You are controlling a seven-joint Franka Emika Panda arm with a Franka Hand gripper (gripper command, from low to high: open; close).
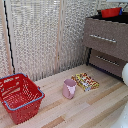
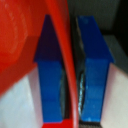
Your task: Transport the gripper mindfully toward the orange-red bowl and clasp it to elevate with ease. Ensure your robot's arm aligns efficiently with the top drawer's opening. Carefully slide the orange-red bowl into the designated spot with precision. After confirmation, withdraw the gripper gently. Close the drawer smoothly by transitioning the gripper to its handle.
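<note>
While the hand (image 2: 70,75) pinches the orange-red bowl's (image 2: 25,45) rim between both blue fingers (image 2: 50,75), the bowl (image 1: 111,12) sits at the open top drawer (image 1: 106,35), above its handle (image 1: 103,38). Pink cup (image 1: 69,88), snack box (image 1: 85,81), red basket (image 1: 19,96) rest on worktop (image 1: 90,107).

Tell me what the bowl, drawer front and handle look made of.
Orange-red bowl: smooth, evenly coloured, thin rim between the blue fingers, probably plastic. Top drawer front: matte dark brown, wood or wood-look laminate; grain is too blurred to tell. Handle: slim pale silvery bar, likely metal.
</note>
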